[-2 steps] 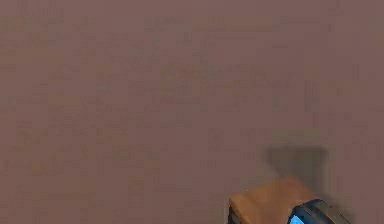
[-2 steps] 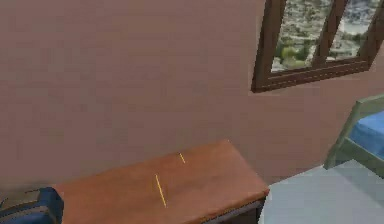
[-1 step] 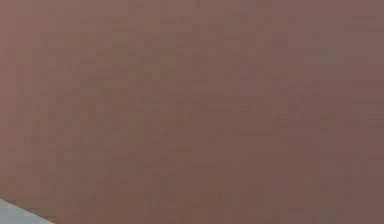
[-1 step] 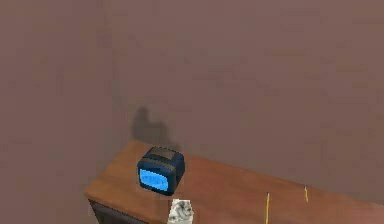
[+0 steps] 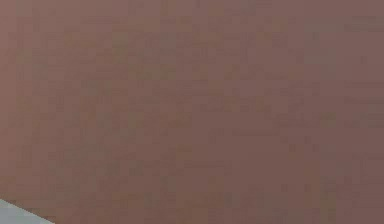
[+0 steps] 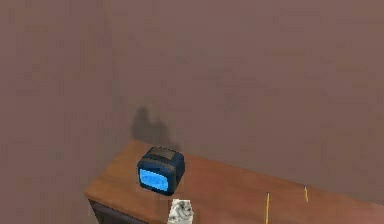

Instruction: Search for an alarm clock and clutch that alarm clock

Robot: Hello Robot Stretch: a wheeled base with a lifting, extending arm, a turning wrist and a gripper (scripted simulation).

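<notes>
Nearest to us, at the arm side view's bottom edge, we are seeing a small pale, grey-speckled lump [image 6: 181, 211] lying on the near part of a reddish-brown wooden tabletop [image 6: 230, 190]; we are not managing to tell what it is. To its right, two thin yellow sticks [image 6: 267, 207] are lying on the same top, apart from each other, the second stick [image 6: 306, 194] a little farther back. Just beyond the lump we are finding the task's thing: a small boxy alarm clock [image 6: 160, 170] with a dark blue-black case and a bright blue face. It is sitting upright near the tabletop's far left corner. Behind the table a plain brownish-mauve wall [image 6: 250, 70] is rising. In the forward view we are looking at a sliver of pale grey floor [image 5: 15, 212] in the bottom left corner, with a brownish-mauve wall [image 5: 200, 100] standing beyond it. We are unable to tell how the pincer is standing.
</notes>
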